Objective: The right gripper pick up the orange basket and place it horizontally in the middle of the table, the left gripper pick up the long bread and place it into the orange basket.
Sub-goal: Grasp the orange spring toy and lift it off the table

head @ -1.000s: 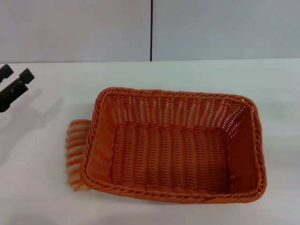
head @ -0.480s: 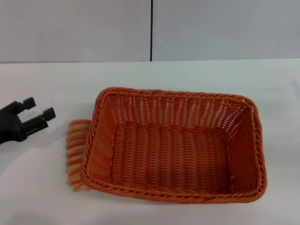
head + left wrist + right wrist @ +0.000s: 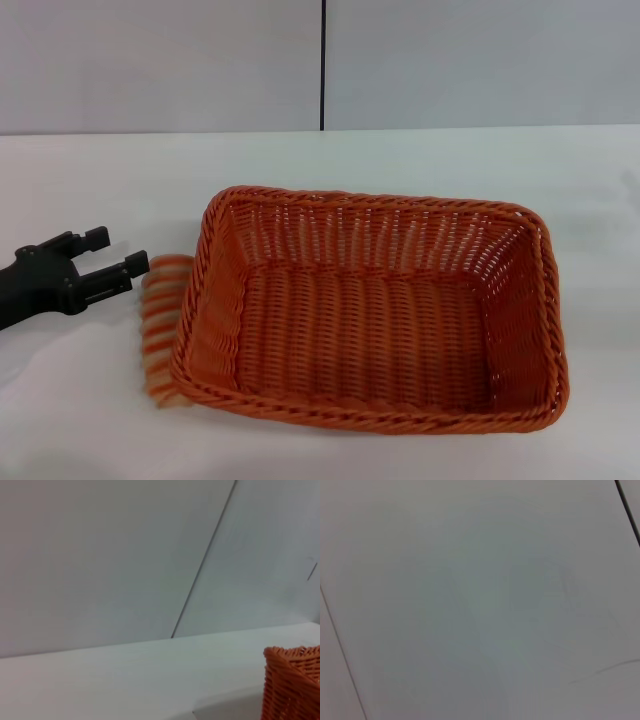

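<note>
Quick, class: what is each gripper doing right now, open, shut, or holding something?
Left gripper: open, holding nothing, beside the long bread at the orange basket's left side.
Right gripper: not in view.

A plain grey wall [image 3: 160,60] rises along the far side of the scene. A thin dark vertical seam [image 3: 323,65] divides it into two panels near the middle.
</note>
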You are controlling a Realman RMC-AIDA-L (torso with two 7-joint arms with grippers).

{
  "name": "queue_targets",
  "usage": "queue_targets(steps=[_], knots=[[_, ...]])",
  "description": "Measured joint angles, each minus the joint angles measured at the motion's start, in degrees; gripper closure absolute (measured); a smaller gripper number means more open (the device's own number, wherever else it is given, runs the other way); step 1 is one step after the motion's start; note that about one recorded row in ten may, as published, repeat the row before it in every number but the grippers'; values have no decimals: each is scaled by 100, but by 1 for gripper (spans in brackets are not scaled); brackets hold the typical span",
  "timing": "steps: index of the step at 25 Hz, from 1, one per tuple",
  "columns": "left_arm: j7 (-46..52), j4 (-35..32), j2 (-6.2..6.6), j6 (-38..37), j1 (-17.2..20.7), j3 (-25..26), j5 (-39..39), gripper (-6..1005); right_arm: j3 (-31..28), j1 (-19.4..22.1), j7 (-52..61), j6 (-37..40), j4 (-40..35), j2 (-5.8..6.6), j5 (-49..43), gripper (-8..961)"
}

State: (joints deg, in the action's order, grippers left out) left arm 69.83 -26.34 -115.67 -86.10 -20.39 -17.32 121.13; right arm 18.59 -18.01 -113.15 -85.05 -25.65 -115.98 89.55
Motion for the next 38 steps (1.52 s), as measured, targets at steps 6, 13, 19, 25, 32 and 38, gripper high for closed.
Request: queue_targets(steps=[6, 13, 19, 25, 32, 38], knots=[[8, 29, -58, 117, -42, 1, 100, 189, 6, -1, -3, 43, 4, 1, 0, 456], [12, 44, -143, 190, -55, -86, 109, 189, 13, -19, -6, 138, 34, 5, -21, 456], [56, 121, -150, 227, -80, -237, 113, 189, 13, -29, -14, 180, 34, 6, -53, 456], [72, 166, -159, 259, -102, -359, 113, 189, 13, -27, -20, 188, 36, 6, -58, 456], [75, 176, -157, 262, -107, -516, 112, 189, 13, -27, -23, 233, 42, -9, -61, 456], [75, 176, -157, 262, -105, -519, 113, 189, 13, -27, -24, 246, 43, -12, -61, 456]])
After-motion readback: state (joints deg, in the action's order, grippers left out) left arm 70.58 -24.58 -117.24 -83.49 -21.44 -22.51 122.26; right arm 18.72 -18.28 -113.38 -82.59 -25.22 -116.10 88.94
